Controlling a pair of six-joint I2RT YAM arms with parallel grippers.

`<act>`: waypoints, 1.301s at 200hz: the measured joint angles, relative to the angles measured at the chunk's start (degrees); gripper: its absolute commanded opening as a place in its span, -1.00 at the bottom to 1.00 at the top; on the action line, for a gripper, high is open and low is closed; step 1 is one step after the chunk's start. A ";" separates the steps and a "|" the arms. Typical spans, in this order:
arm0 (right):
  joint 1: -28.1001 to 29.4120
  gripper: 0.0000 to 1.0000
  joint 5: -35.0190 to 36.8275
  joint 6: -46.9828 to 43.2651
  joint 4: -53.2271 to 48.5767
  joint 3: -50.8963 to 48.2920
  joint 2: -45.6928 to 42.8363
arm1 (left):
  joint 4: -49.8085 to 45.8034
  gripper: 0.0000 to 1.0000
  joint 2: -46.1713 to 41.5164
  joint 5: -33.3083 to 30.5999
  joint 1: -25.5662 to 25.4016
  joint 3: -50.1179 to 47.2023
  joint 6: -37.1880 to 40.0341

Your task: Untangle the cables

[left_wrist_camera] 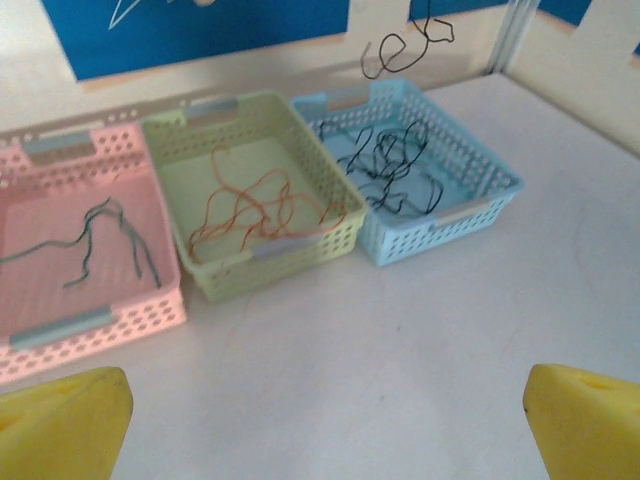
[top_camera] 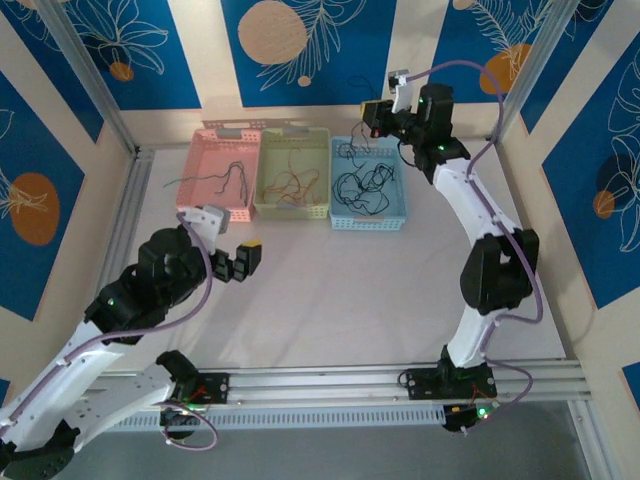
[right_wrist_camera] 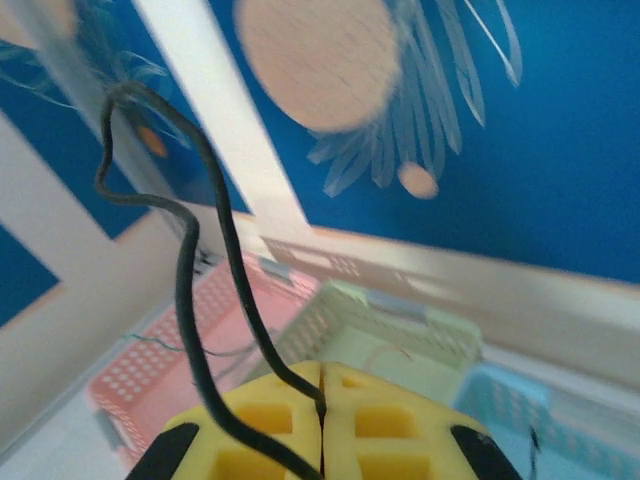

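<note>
Three baskets are sitting in a row, the pink basket (left_wrist_camera: 100, 340) left and the blue basket (left_wrist_camera: 440, 225) right of the green basket (left_wrist_camera: 290, 255). Nearer than it the left gripper (top_camera: 248, 255) is hovering, jaws wide apart, while beyond its far right corner the right gripper (right_wrist_camera: 322, 400) is clamping a black cable (right_wrist_camera: 185, 270) (hanging in the air). Orange-red cables (left_wrist_camera: 265, 205) are lying inside it, dark cables (left_wrist_camera: 100, 235) in pink, black cables (left_wrist_camera: 390, 165) in blue.

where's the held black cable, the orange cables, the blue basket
black cable (right_wrist_camera: 183, 285): right wrist view, its upright stretch
orange cables (left_wrist_camera: 268, 208): left wrist view, middle of tangle
blue basket (left_wrist_camera: 420, 238): left wrist view, near wall
</note>
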 measured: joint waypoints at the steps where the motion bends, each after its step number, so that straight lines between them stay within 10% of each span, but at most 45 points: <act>1: -0.02 -1.00 0.04 0.07 -0.07 0.02 0.20 | -0.04 1.00 -0.04 -0.02 0.00 -0.07 -0.02; 22: -0.61 -1.00 2.19 1.22 -3.30 0.02 4.96 | -1.07 1.00 -1.31 -0.96 0.00 -1.57 -0.57; 48: -0.31 -0.16 5.42 2.78 -5.49 -4.26 7.54 | -0.76 1.00 -1.36 -1.81 0.11 -3.23 -1.01; 72: 0.07 0.15 7.74 3.74 -8.50 -6.54 8.20 | 0.17 1.00 0.66 -2.49 0.63 -5.46 -1.60; 138: 0.96 0.19 13.31 4.24 -11.50 -25.09 -14.84 | 12.50 1.00 3.63 -11.87 7.72 -18.34 -3.93; 185: 1.77 0.18 22.69 2.38 -2.95 -51.54 -37.24 | 43.36 1.00 12.55 -25.05 10.99 -36.13 5.38; 232: 0.57 0.20 30.80 -2.23 0.98 -65.55 -37.53 | 64.06 0.99 25.75 -25.59 19.37 -38.40 11.78; 260: -2.84 0.13 32.96 -4.42 19.98 -70.27 -32.89 | 77.50 0.99 34.77 -21.00 25.29 -40.74 12.98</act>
